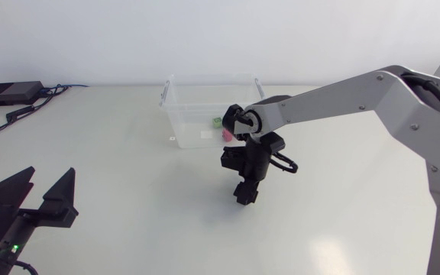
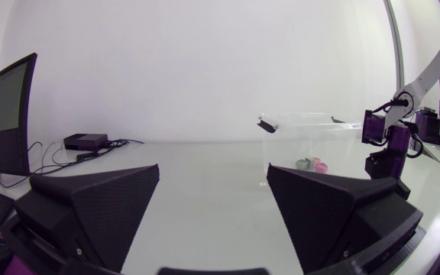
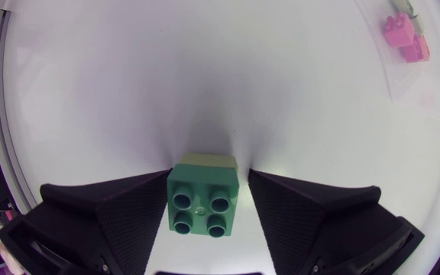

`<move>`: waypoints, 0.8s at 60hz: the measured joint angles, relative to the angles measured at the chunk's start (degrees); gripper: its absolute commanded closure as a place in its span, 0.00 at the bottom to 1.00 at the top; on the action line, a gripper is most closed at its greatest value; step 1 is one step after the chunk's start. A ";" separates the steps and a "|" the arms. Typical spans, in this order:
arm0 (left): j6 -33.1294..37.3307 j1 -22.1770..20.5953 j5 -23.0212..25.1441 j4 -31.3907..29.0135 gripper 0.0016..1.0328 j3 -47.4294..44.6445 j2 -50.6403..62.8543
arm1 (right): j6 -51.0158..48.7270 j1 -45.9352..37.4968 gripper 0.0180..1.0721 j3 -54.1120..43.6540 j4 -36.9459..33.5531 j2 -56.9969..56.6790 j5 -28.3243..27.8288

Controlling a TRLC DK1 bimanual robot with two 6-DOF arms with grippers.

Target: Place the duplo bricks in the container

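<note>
Parking the left end effector (image 1: 50, 177) at 8 o'clock on the bench (image 1: 128, 176), spreading its fingers wide around nothing, probably for staying clear. Showing the container (image 1: 189, 126) toward 12 o'clock, a pink brick (image 1: 226, 134) and a small green brick (image 1: 216, 121) inside. Pinching the green duplo brick (image 3: 202, 200) from two sides in the right end effector (image 1: 247, 192), at 5 o'clock from the container, seemingly for carrying over its near wall. Pointing studs up at the wrist; being square two-by-two, offering no clear long axis.

Overhead: looked down on the whole table (image 1: 128, 168). Left wrist: gazed low across it. Right wrist: stared straight down, close. Shared the container (image 1: 189, 122), two o'clock from both wrists.
</note>
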 measured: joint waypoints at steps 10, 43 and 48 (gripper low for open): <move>0.00 0.00 0.00 0.00 0.04 0.00 0.00 | 0.42 0.44 0.55 -0.02 0.20 -0.02 0.00; 0.00 0.00 0.00 0.02 0.04 0.00 0.00 | 1.95 -0.20 0.84 -0.39 -4.74 -2.12 0.26; 0.00 0.00 0.00 0.00 0.04 0.00 0.00 | 1.95 -0.24 0.84 -0.22 -7.58 -5.77 0.83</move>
